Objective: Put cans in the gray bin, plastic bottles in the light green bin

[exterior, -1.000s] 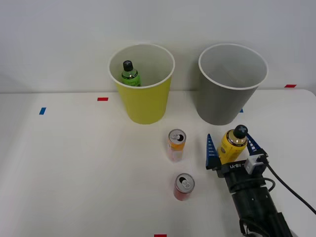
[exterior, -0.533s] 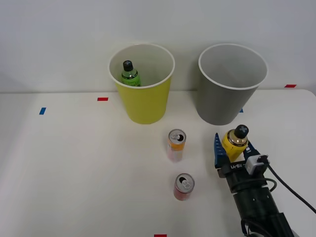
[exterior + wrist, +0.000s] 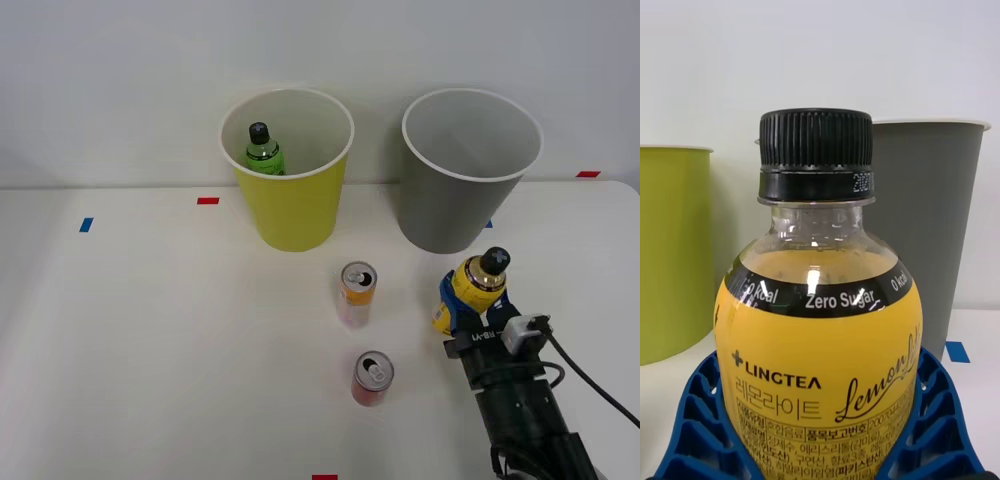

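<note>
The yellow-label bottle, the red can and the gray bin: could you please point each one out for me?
yellow-label bottle (image 3: 820,375), right wrist view, on its label.
red can (image 3: 371,380), front view, on its side below the top.
gray bin (image 3: 440,215), front view, on its outer wall.

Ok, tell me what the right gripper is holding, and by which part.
The right gripper holds the yellow bottle, its blue fingers clamped on both sides of the labelled body, well below the black cap.

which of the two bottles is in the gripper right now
The yellow-label bottle, clamped between the right gripper's blue fingers by the gray bin. The green bottle already sits inside the light green bin.
</note>
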Controlling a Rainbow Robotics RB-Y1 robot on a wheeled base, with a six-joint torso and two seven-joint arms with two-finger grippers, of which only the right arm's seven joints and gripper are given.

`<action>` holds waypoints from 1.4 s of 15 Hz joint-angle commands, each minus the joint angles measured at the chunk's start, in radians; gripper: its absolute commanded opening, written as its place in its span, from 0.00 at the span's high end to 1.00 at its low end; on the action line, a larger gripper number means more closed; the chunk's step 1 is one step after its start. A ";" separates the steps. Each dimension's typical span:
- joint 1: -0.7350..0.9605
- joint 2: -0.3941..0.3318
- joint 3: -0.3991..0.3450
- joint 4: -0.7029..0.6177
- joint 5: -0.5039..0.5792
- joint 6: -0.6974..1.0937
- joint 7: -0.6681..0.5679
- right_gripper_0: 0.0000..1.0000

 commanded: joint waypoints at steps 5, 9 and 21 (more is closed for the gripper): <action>0.063 -0.155 0.000 -0.073 -0.017 -0.065 -0.029 1.00; 0.086 -0.267 0.000 -0.222 -0.039 -0.024 -0.203 1.00; -0.103 -0.160 -0.086 -0.624 -0.074 0.363 -0.539 1.00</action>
